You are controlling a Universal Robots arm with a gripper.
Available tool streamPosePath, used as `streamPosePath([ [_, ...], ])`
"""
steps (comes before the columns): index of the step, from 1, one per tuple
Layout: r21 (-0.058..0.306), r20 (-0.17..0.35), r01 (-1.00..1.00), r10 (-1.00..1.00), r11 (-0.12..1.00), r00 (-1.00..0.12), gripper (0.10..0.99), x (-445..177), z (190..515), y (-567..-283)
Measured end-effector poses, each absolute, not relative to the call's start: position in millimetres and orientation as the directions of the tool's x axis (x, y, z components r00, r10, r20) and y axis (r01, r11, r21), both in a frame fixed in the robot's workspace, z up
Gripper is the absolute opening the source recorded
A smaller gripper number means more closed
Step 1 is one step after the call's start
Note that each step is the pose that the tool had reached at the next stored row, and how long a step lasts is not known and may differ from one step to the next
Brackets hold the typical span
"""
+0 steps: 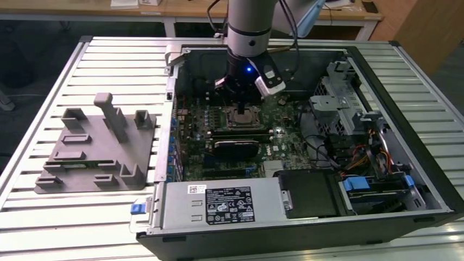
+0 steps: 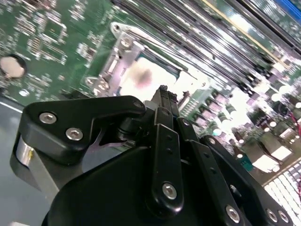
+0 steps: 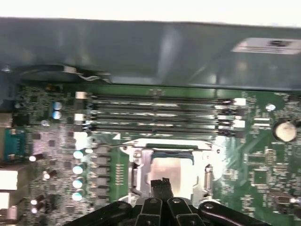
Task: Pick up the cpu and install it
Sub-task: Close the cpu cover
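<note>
The cpu [image 1: 244, 116], a shiny silver-grey square, lies flat inside the metal socket frame [image 3: 136, 172] on the green motherboard [image 1: 283, 141] of the open computer case. It shows as a bright square in both wrist views [image 3: 171, 170] [image 2: 146, 75]. My gripper [image 1: 242, 103] hangs straight over it, a little above its top. The two black fingertips [image 3: 162, 183] [image 2: 163, 92] stand pressed together with nothing between them. The gripper's black body hides the near part of the socket in both wrist views.
A grey plastic fixture tray [image 1: 94, 152] with upright posts stands on the slatted table at the exterior view's left. Inside the case are memory slots [image 3: 160, 113], a power supply [image 1: 225, 204], a drive cage [image 1: 340, 103] and cables. The case wall [image 3: 150, 52] rises behind the slots.
</note>
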State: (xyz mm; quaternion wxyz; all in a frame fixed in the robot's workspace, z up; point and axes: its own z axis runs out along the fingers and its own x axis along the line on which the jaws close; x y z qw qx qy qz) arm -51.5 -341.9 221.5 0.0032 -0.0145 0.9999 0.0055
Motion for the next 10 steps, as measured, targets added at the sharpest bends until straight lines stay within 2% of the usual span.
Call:
streamPosePath([
  [10,0.01,-0.007,0.026,0.026,1.0,-1.0,0.106,-43.3,222.9,-341.9],
])
